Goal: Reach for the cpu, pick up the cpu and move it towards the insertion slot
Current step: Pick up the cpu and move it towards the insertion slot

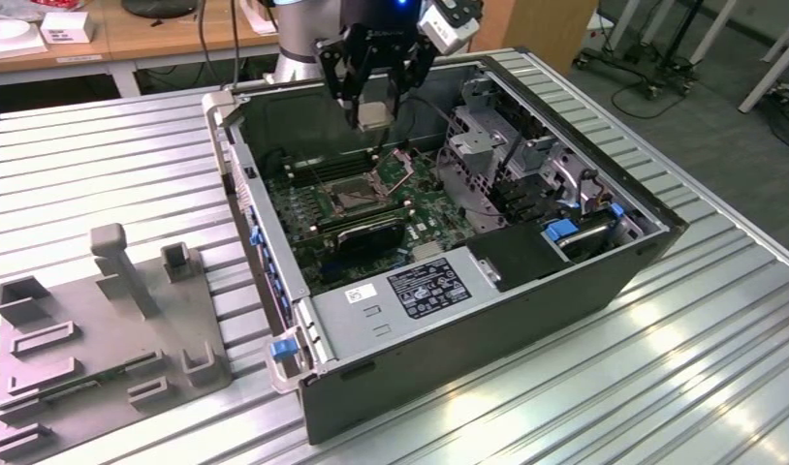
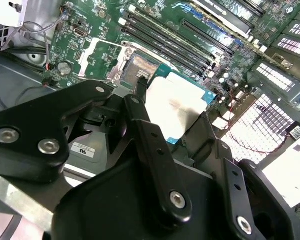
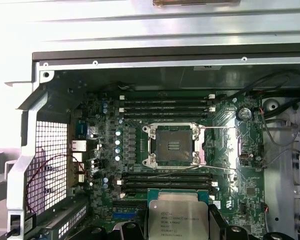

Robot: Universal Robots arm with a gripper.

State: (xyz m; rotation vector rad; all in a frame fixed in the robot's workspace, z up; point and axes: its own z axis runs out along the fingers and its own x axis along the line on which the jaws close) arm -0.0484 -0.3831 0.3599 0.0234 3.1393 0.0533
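The cpu (image 3: 177, 219) is held flat between the gripper's (image 1: 371, 118) two black fingers (image 2: 155, 145), which are closed on its opposite edges, so its silvery-white face stays level and its green rim stands clear on either side; the second wrist view shows the same chip (image 2: 176, 102) pinched just beyond the fingertips. An edge grip of this kind looks chosen to keep the underside free of contact, which suits a part that must sit flush in a frame. In the exterior view the chip (image 1: 371, 116) hangs above the open computer case (image 1: 524, 281), over the rear part of the motherboard (image 1: 320, 208) and short of the insertion slot (image 1: 352, 197), which lies lower and nearer the case's middle. In the first wrist view that socket (image 3: 173, 145), a dark square inside a shiny metal frame, is open and unoccupied, with long black memory slots (image 3: 165, 106) running along both of its sides, so the approach seems to be from straight above rather than sideways. The case lies on its side with its panel off, presenting the board face-up. It rests on a ribbed metal counter (image 1: 705, 329), and well apart, toward the exterior view's left, sits a grey plastic fixture block (image 1: 104, 339) with recesses.
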